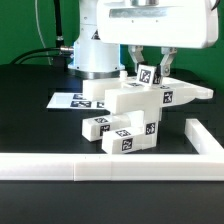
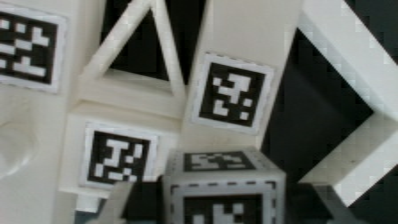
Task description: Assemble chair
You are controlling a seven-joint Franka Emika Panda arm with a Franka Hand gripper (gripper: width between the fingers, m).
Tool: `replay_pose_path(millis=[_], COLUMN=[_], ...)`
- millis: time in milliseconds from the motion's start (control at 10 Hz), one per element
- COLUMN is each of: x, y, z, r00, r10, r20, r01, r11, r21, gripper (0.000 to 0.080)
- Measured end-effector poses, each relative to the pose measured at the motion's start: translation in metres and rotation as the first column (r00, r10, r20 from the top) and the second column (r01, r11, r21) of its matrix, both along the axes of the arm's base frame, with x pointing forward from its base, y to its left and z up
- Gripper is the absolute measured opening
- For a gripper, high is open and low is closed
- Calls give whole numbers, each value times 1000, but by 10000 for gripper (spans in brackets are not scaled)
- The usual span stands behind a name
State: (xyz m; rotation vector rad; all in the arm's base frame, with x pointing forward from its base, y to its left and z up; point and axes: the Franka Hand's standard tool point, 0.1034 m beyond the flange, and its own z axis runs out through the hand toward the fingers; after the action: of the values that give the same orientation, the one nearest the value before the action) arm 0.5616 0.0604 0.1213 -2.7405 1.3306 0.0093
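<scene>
No words, numbers or brand names can be read. The only signs are a small triangular warning sign on the robot's base, black-and-white square tags (image 1: 148, 74) on the white chair parts (image 1: 120, 100), and similar printed patterns on the marker board (image 1: 55, 100) at the exterior view's left.

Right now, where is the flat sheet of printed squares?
The marker board lies flat at the exterior view's left, partly hidden behind the chair parts.
</scene>
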Motion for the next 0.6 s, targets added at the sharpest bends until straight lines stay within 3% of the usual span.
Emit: replay_pose_path(millis=[100, 300, 600], x=[1, 8, 10], y=[-1, -29, -38], z=[0, 0, -1], r00=[997, 936, 813], r10=[-74, -352, -581], r20=[-5, 21, 33], r01=[74, 346, 560], r11=[997, 928, 796], r21=[22, 138, 231], gripper=[284, 284, 284])
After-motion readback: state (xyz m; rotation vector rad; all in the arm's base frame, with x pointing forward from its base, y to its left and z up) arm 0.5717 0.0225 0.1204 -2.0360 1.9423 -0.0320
